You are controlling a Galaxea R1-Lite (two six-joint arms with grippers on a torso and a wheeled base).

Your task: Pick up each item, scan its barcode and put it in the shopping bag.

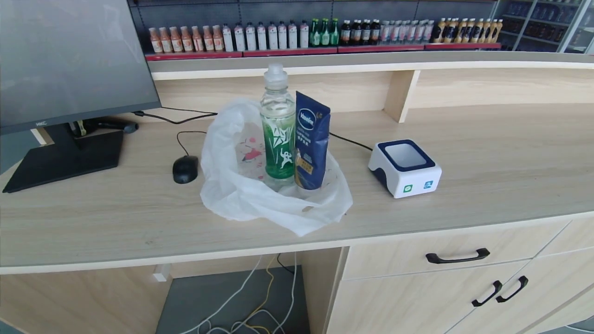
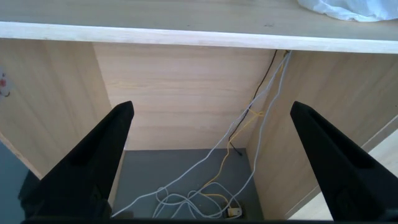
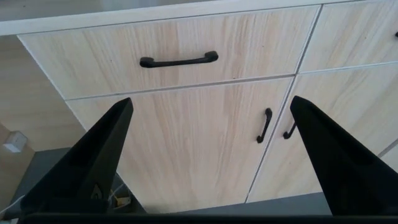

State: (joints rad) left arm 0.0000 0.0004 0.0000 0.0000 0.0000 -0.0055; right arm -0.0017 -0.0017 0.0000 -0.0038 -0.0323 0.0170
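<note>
A white plastic shopping bag point(image 1: 241, 190) lies open on the wooden counter point(image 1: 487, 153). Inside it stand a clear bottle with a green label point(image 1: 278, 130) and a dark blue pouch point(image 1: 311, 141), side by side and upright. A white and blue barcode scanner point(image 1: 404, 168) sits on the counter just right of the bag. My left gripper point(image 2: 208, 155) hangs open above counter height, facing the cable recess. My right gripper point(image 3: 208, 155) is open too, above counter height, facing the drawer fronts. Nothing is between either pair of fingers.
A monitor point(image 1: 69, 60) on a black stand occupies the counter's left, with a black mouse point(image 1: 185, 169) beside the bag. Loose cables point(image 2: 205, 193) hang in the recess under the counter. Drawers with black handles point(image 3: 179, 60) are on the right. Bottle shelves point(image 1: 325, 32) line the back.
</note>
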